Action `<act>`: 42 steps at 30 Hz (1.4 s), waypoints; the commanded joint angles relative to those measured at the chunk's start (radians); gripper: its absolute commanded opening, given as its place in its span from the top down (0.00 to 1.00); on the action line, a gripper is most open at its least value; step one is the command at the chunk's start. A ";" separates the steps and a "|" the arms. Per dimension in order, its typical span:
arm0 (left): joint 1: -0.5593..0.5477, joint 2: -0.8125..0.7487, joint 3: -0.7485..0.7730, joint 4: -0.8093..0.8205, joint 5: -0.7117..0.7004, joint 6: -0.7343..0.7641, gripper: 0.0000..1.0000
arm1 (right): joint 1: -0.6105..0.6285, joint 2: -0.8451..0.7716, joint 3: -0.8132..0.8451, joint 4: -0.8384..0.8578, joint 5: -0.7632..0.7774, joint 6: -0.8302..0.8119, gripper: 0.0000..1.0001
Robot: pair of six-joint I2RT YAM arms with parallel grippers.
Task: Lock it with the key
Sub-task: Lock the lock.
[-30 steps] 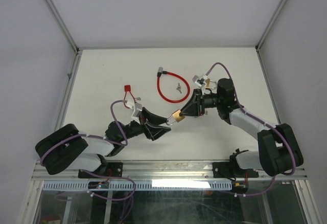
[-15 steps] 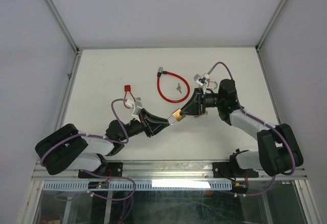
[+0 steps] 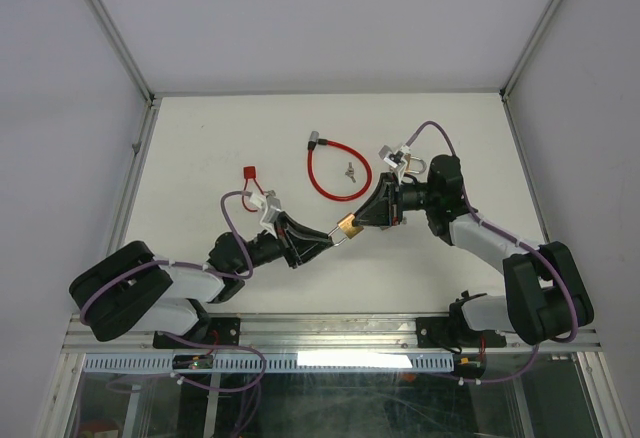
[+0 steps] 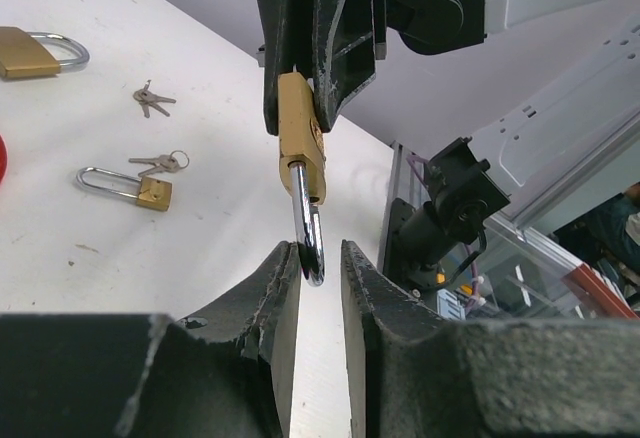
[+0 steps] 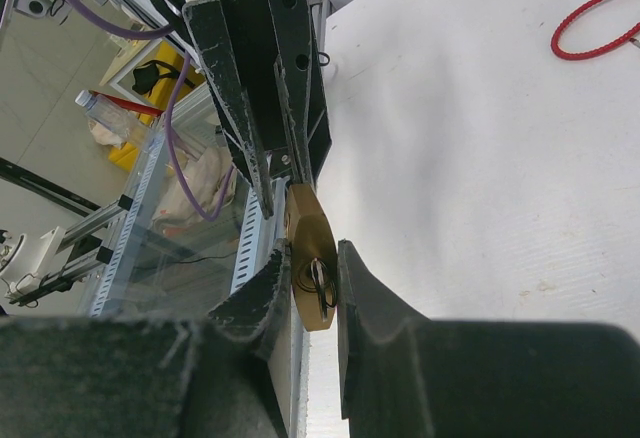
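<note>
On the white bench (image 3: 200,138) a red cable (image 3: 338,171) lies in a loop with a bunch of keys (image 3: 349,169) inside it, and a red tag (image 3: 250,171) lies further left. The left wrist view shows a spare padlock (image 4: 40,53) and a small padlock (image 4: 152,192) lying flat, well apart from the hands.

Both arms reach toward the middle and meet tip to tip above the bench. The right hand (image 3: 362,219) is clamped on the brass body of the padlock (image 4: 298,143) and holds it in the air, with the shackle (image 4: 305,213) pointing at the left hand (image 4: 320,250). That hand's fingers (image 4: 285,268) stand narrow on either side of the shackle's bend. One touches it, while a slit shows at the other, so I cannot tell whether it truly pinches.
</note>
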State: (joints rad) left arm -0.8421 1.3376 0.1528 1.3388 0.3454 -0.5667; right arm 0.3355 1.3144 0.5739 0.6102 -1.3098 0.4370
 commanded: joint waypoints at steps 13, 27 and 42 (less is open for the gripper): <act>0.031 0.029 0.045 0.033 0.084 -0.038 0.78 | -0.001 -0.047 0.008 0.082 0.012 0.009 1.00; 0.046 -0.042 0.041 0.064 0.036 -0.034 1.00 | 0.041 -0.042 -0.005 0.034 0.018 -0.086 1.00; 0.046 -0.048 0.064 0.115 0.058 -0.044 1.00 | 0.093 0.012 -0.030 0.073 0.028 -0.098 1.00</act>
State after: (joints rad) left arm -0.7963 1.3029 0.1745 1.2495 0.4030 -0.5919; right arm 0.3714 1.3075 0.5564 0.6594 -1.2903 0.3691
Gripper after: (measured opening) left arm 0.033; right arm 0.177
